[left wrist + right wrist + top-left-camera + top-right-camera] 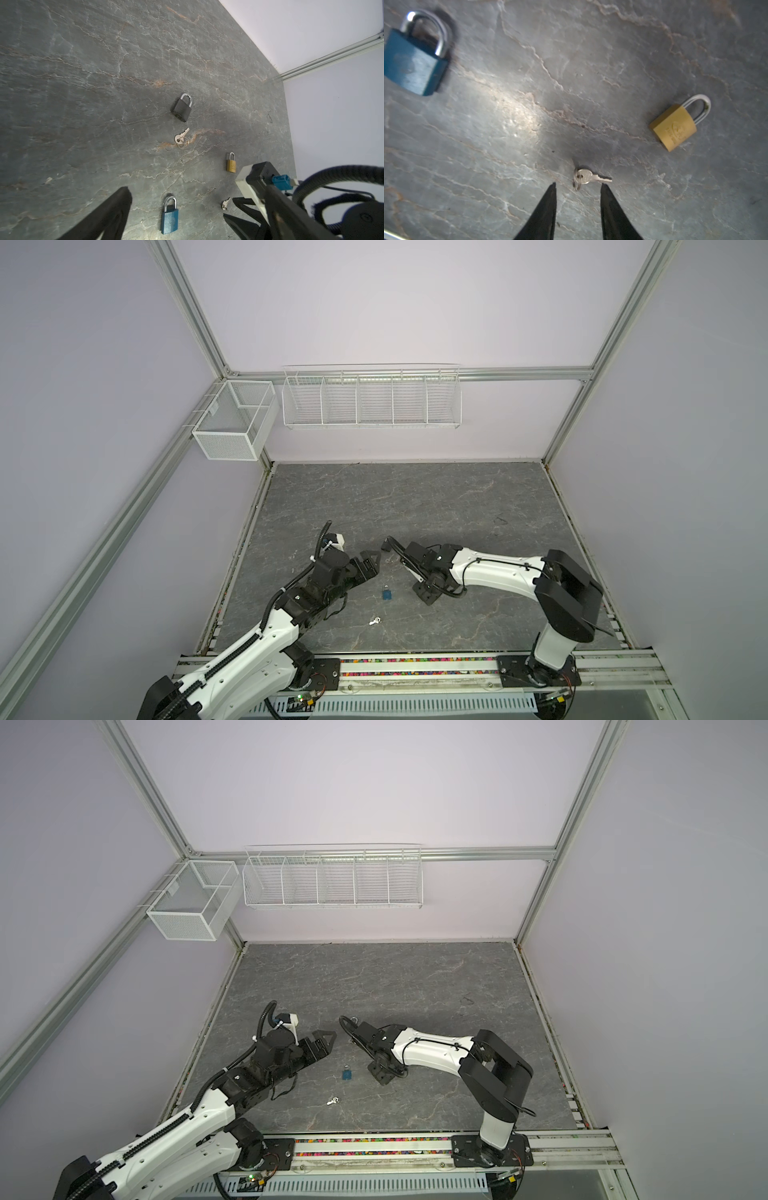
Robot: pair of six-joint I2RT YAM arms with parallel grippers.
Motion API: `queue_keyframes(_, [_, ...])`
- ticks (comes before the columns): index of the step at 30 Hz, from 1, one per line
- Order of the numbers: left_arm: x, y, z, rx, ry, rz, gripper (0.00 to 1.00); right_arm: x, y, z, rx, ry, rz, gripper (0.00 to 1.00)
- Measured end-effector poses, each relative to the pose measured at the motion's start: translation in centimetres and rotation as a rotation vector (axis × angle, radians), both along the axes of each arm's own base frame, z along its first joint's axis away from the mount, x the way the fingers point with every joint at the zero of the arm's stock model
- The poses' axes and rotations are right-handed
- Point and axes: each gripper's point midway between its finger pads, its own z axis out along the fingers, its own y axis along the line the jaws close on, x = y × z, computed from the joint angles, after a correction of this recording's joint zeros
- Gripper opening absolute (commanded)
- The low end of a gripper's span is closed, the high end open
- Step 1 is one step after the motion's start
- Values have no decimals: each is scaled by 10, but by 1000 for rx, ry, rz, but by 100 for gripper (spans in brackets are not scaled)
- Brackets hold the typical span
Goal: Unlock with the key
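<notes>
blue padlock [387,594]: taken as the landmark. It is laid flat on the grey stone-patterned counter [415,497], between the two arms in both top views, with its shackle seated in the body.
small key [585,176]: a silver key on a split ring is seen lying flat on the counter. It is set apart from the blue padlock and lies nearer to the brass padlock [673,127] than to the blue one.
right hand [578,184]: held low over the counter, off to one side of the blue padlock. Its two black fingertips are seen apart, with nothing clamped between them. The ring of the small key is found just ahead of the gap, and the blade is pointed past one fingertip. Whether the metal is touched cannot be told.
left hand [196,188]: spread wide, with nothing held. In both top views it is hung over the counter, just behind and to the left of the blue padlock.
larger key [181,137]: laid flat on its own ring, between the blue padlock and the black padlock [181,108].
black padlock: laid flat beyond the larger key from the blue padlock, shackle seated.
brass padlock: laid flat, well apart from the blue padlock, shackle seated.
matching lock: which padlock is fitted by the small key cannot be told.
</notes>
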Motion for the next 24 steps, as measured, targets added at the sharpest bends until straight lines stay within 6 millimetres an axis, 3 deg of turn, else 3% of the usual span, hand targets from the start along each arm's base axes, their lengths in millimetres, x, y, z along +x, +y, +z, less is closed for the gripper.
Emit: queue_keyframes(24, [1,-2,-14,27,40,-5,99,4,0,-14,-37,0,18,14])
